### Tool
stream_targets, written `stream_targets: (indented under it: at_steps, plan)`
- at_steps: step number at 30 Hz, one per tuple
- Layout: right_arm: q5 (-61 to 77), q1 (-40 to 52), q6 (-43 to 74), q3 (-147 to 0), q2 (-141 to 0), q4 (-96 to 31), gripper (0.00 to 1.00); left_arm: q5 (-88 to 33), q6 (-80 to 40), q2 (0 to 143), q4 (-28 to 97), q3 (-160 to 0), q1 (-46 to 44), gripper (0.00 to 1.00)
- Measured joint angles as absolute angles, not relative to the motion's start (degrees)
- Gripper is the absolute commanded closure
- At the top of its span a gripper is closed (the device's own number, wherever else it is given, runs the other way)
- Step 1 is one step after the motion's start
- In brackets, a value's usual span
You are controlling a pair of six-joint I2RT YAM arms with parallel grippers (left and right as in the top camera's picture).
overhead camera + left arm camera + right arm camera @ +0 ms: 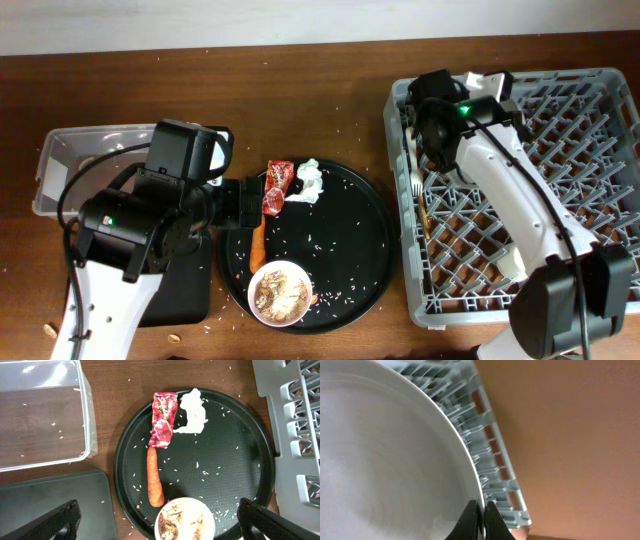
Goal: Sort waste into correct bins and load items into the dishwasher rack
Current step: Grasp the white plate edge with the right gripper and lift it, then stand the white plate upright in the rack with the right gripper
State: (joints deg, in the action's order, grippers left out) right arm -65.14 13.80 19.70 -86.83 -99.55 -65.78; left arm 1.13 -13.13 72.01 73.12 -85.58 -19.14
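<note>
My left gripper [250, 200] [160, 519] is wide open and empty above the left side of the round black tray [355, 240]. Below it lie the red wrapper [164, 426], the white tissue [194, 411] and the orange carrot stick [155, 477]. A white bowl [185, 521] holds brownish food scraps. My right gripper [435, 110] [479, 510] is shut on the rim of the pale plate [385, 460], held over the grey dishwasher rack [560, 120] at its far left corner. The arm hides the plate in the overhead view.
The clear tub [70, 160] [40, 415] stands at the left, with the shallow black tray [185, 290] [50, 495] in front of it. Wooden chopsticks [424, 215] lie in the rack's left side. Rice grains are scattered on the round tray and table.
</note>
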Motion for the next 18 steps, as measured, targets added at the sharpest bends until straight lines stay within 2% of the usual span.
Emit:
stream_targets:
  at_steps: [8,15,18]
  plan:
    - [-71.24,13.8,17.87,-87.13,-97.84,-65.49,0.96,1.13,-13.15,72.01,73.12,-85.58,-19.14,0.01]
    - [-65.21,13.8,17.52,-87.13,-97.84,-65.54,0.96,1.13,-13.13,72.01,73.14,-85.58,-19.14,0.01]
    - [-63.51,13.87,17.3,-87.13,-97.86,-65.54,0.92,1.13,-13.13,72.01,73.12,-85.58,-19.14,0.01]
